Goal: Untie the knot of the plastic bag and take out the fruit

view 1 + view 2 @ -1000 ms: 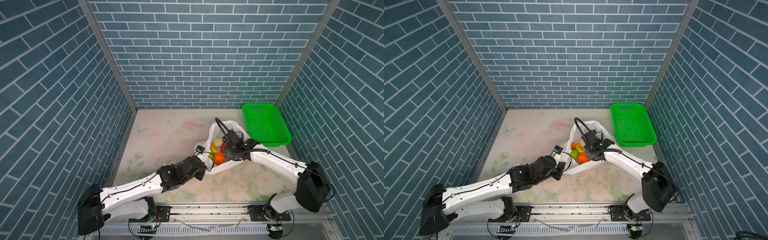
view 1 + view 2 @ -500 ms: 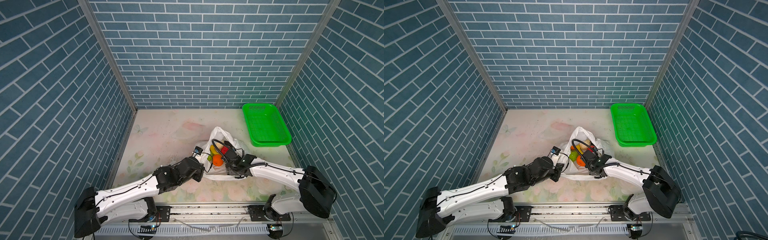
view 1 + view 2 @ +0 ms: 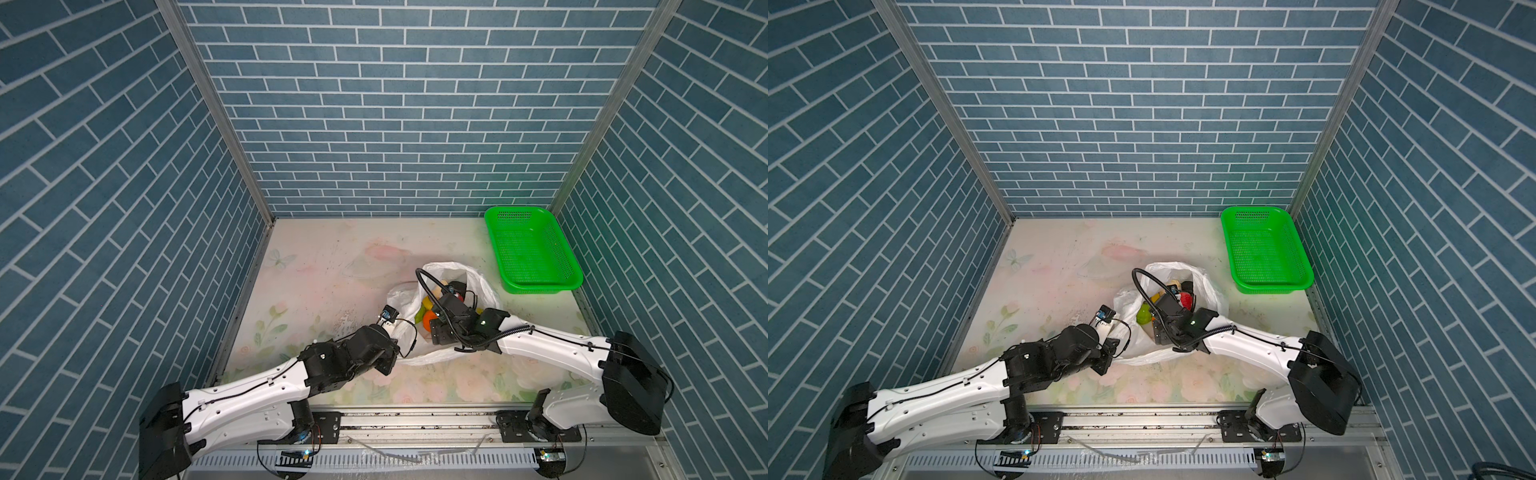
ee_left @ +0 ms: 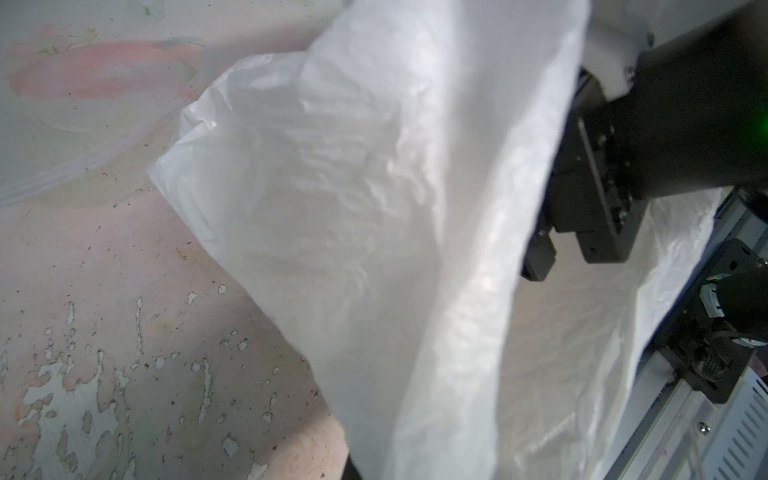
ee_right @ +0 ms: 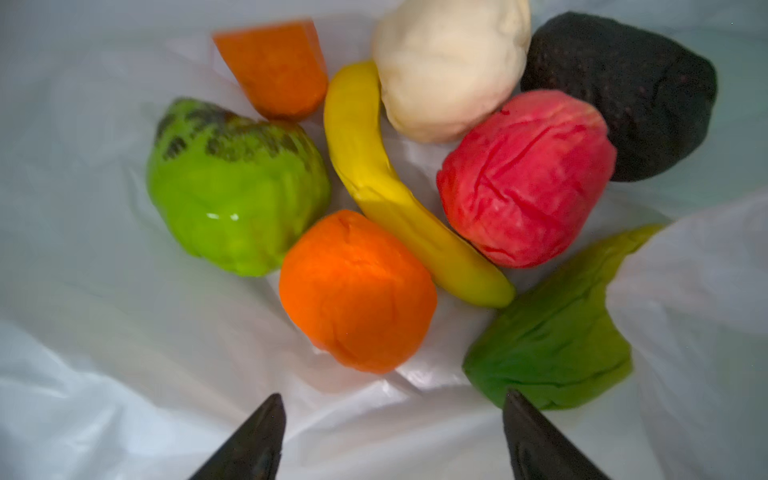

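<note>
The white plastic bag (image 3: 484, 286) (image 3: 1209, 291) lies right of the middle with its mouth wide open; no knot shows. My left gripper (image 3: 397, 334) (image 3: 1116, 332) is shut on the bag's near-left edge. In the left wrist view the plastic bag (image 4: 374, 187) drapes over the jaws and hides them. My right gripper (image 5: 392, 411) is open inside the bag, just short of the orange fruit (image 5: 357, 291). Around the orange fruit lie a green round piece (image 5: 237, 187), a banana (image 5: 386, 187), a red piece (image 5: 528, 178), a whitish knobbly piece (image 5: 449, 66), a dark oval (image 5: 623, 91) and a green leafy piece (image 5: 557, 332).
A green perforated basket (image 3: 540, 287) (image 3: 1273, 287) stands at the back right against the side wall, with nothing in it. Brick-patterned walls close in three sides. The floral tabletop (image 3: 324, 270) stretches left of the bag.
My right gripper has drawn back toward the front, dropped lower into the bag and opened wider. The bag has slumped lower. The left gripper has kept its hold and shifted slightly.
</note>
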Tool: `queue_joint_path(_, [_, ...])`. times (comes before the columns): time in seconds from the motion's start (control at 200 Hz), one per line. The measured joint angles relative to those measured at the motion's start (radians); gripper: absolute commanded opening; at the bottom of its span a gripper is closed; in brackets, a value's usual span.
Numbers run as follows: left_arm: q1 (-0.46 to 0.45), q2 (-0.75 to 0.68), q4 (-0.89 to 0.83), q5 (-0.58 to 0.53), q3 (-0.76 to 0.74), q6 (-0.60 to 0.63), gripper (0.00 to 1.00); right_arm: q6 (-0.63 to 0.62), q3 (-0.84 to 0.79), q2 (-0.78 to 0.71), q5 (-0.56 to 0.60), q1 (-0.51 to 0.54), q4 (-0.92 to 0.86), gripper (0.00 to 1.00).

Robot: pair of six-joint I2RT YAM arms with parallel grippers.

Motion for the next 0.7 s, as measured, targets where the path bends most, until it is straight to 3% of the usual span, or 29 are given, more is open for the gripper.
queue_joint_path(0.26, [-0.005, 0.007, 0.039, -0.066, 0.006, 0.045, 0.00, 0.151, 0.005, 0.077, 0.016, -0.003, 0.158, 0.88])
queue_joint_path(0.465, [-0.022, 0.030, 0.071, -0.089, 0.002, 0.072, 0.00, 0.249, 0.005, 0.101, 0.031, -0.031, 0.185, 0.91])
queue_joint_path(0.7, [-0.059, 0.056, 0.085, -0.071, -0.045, 0.087, 0.00, 0.282, -0.072, 0.119, 0.030, -0.080, 0.313, 0.91])
